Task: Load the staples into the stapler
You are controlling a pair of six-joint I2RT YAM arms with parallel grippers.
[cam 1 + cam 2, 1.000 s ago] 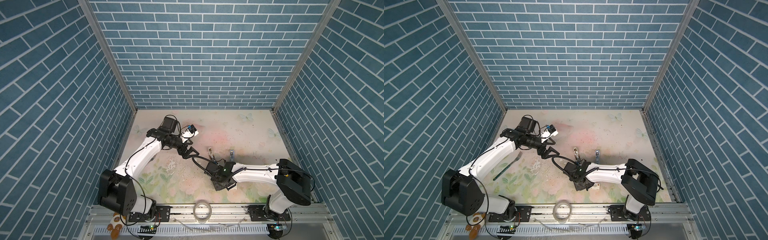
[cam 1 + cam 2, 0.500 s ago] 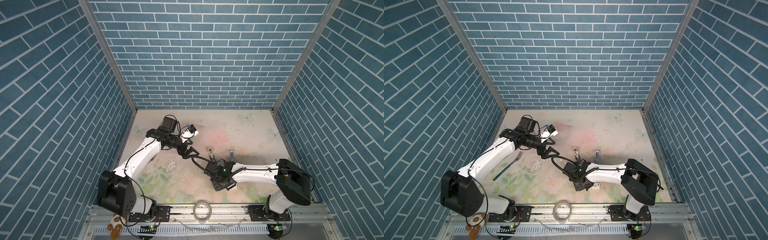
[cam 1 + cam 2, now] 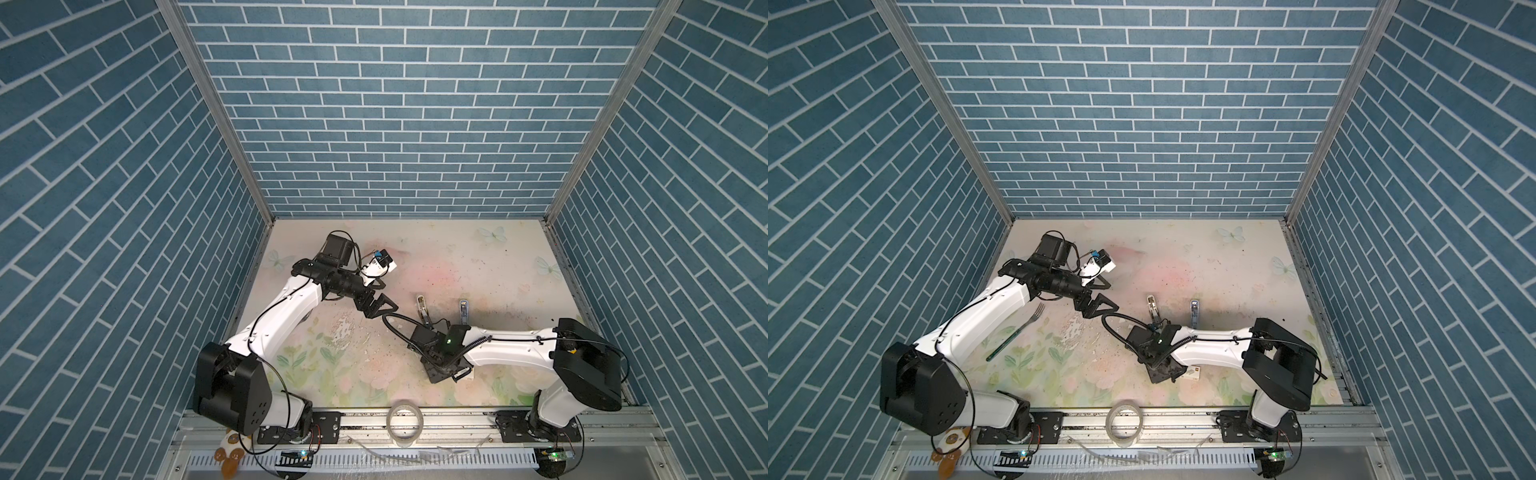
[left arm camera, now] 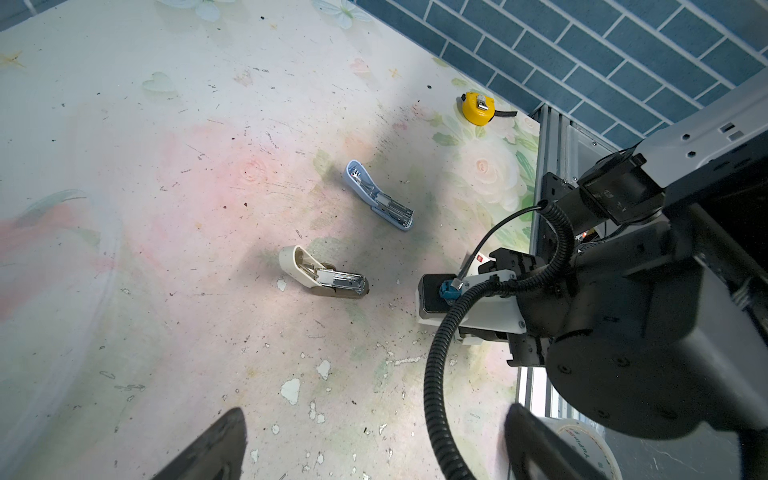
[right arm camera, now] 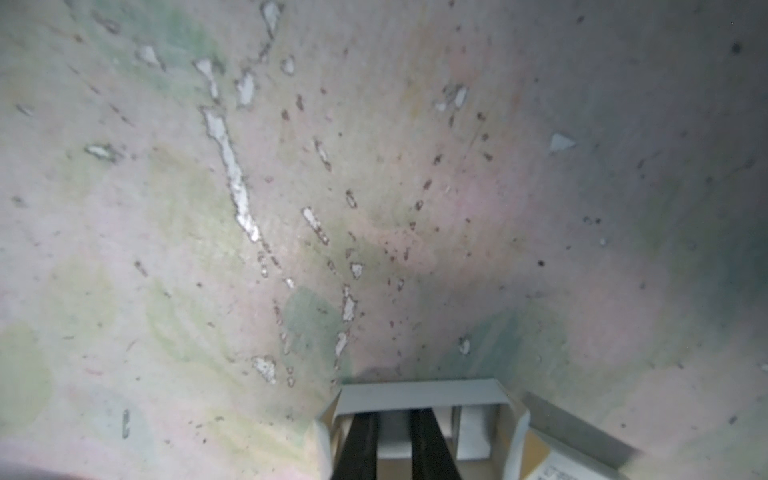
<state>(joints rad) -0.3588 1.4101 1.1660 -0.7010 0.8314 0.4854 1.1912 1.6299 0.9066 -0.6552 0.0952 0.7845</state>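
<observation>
Left of the cream stapler, which lies open on the desk, the left jaws hang wide apart and empty. Just right of it lies a blue stapler, also open. Front-right of it sits the staples box. The right jaws reach into its white tray, nearly together; I cannot tell whether they clamp anything.

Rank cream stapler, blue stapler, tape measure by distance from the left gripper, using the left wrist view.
1. cream stapler: directly ahead of the left gripper.
2. blue stapler: just beyond the cream one.
3. tape measure: farthest, close to the wall.
</observation>
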